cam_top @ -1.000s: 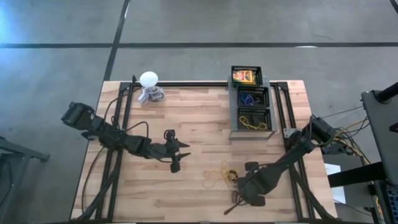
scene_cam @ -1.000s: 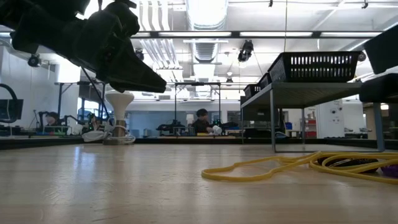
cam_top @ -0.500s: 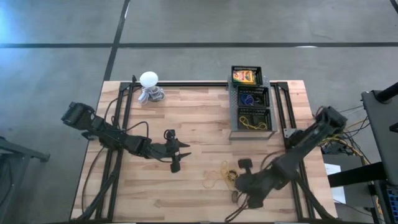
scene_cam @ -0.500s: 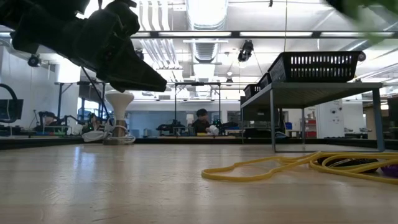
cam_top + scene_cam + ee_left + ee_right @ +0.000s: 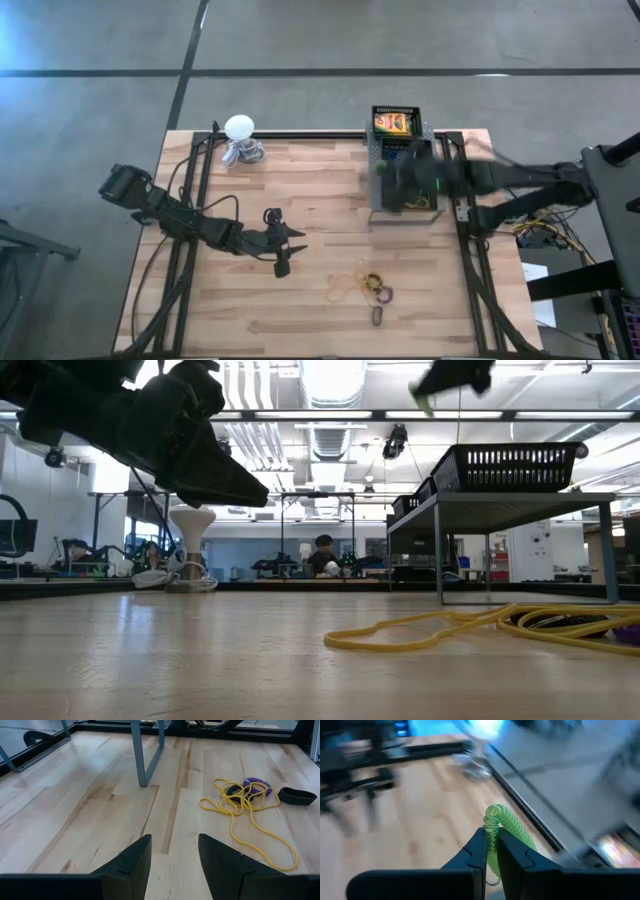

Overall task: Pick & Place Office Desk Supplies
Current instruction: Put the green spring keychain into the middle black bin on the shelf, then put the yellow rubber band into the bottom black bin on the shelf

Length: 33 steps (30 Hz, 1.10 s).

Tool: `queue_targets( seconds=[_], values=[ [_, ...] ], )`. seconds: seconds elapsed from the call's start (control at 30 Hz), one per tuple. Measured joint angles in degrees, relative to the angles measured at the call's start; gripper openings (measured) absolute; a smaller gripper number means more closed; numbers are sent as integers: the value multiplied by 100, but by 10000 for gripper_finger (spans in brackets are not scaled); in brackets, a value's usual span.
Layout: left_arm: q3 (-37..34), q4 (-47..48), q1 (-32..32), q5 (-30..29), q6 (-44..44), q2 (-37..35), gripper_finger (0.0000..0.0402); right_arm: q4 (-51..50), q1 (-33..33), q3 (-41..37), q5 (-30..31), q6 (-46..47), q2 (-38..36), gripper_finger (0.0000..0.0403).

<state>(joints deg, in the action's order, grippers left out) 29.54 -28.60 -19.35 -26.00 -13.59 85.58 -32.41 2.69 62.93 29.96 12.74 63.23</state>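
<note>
My right tool point(image 5: 491, 851), clamped on a green coil ring point(image 5: 504, 827), hangs over the far-right tray point(image 5: 404, 165); rubber bands point(image 5: 350, 285) remain near the tabletop's point(image 5: 300, 200) near edge.

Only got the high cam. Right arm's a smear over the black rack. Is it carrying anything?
Observer: Yes. The right wrist view shows the right gripper with its fingers shut on a green coiled ring.
Operator: How high over the rack?
Observer: The low view puts it well above the black basket, with the ring hanging under the fingers.
Operator: Left fingers open or shut?
Observer: Open. In the left wrist view the left gripper has its fingers apart above bare wood. The yellow rubber bands and a purple ring lie ahead of it.
</note>
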Motion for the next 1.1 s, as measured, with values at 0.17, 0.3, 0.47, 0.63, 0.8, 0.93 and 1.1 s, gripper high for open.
queue_targets(
  seconds=[0.17, 0.3, 0.47, 0.63, 0.8, 0.93, 1.1],
  values=[
    [0, 11, 0, 0, 3, 0, 168, -402, -2638, -219, -2624, 228, -140, 23],
    [0, 11, 0, 0, 5, 0, 168, -1039, -3861, -283, -3570, 142, 25, 23],
    [0, 13, 0, 0, 8, 0, 168, -1792, -4272, -299, -3510, -59, 144, 23],
    [0, 17, -4, 0, 8, 0, 168, -2163, -4270, -268, -3191, -49, 140, 36],
    [0, 22, -4, 0, 9, 0, 168, -2316, -4272, -258, -3064, -30, 133, 92],
    [0, 28, -4, 0, 10, 0, 168, -2310, -4269, -239, -2833, -31, 96, 138],
    [0, 28, -4, 0, 25, 0, 168, -2072, -3748, -167, -2515, 59, -181, 155]
  ],
)
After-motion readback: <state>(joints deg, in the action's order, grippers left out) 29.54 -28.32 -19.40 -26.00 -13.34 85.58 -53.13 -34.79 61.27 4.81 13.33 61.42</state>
